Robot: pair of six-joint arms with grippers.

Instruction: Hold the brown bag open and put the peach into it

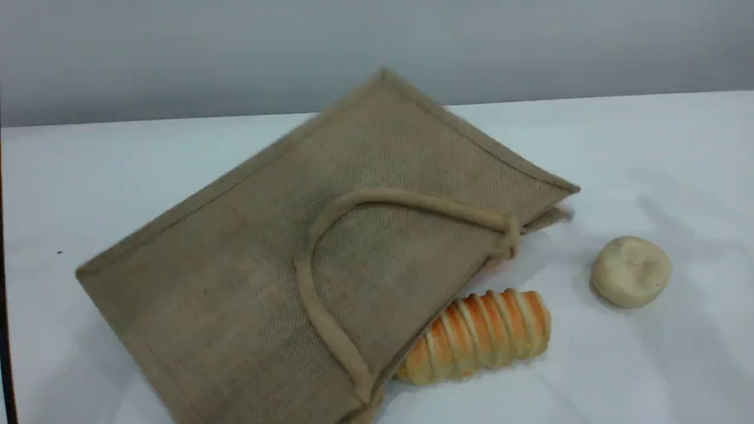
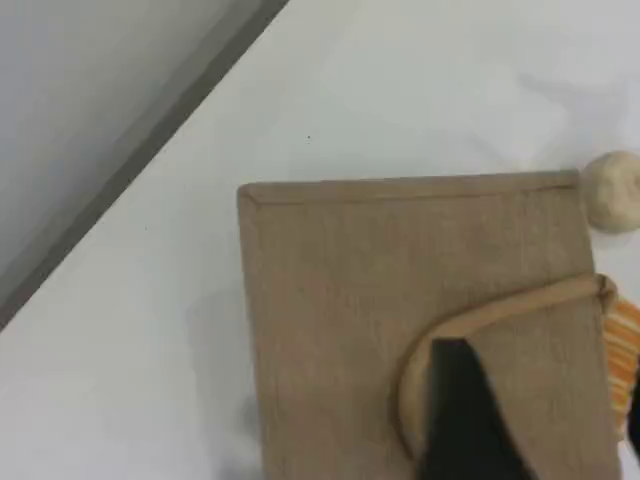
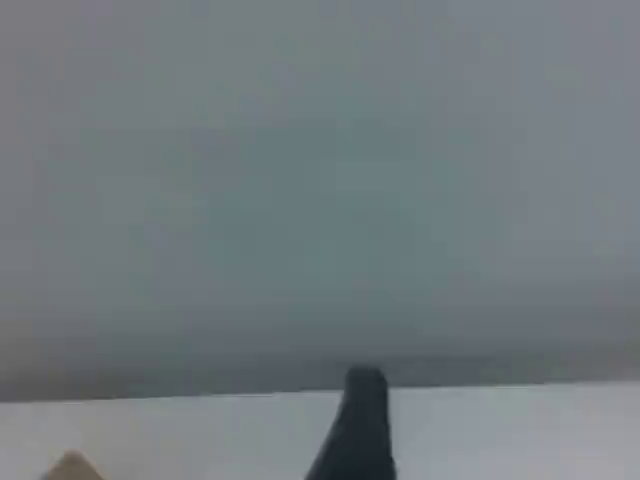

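Only the wrist views catch the grippers: left gripper (image 2: 548, 425) seemingly parted over the handle (image 2: 520, 308) of the brown bag (image 2: 350, 280), right gripper (image 3: 358, 430) spread wide

No writing, label or number is readable on anything.

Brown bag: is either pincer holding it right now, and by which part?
Nothing is held: the brown bag lies on the table, its handle flat on it, untouched.
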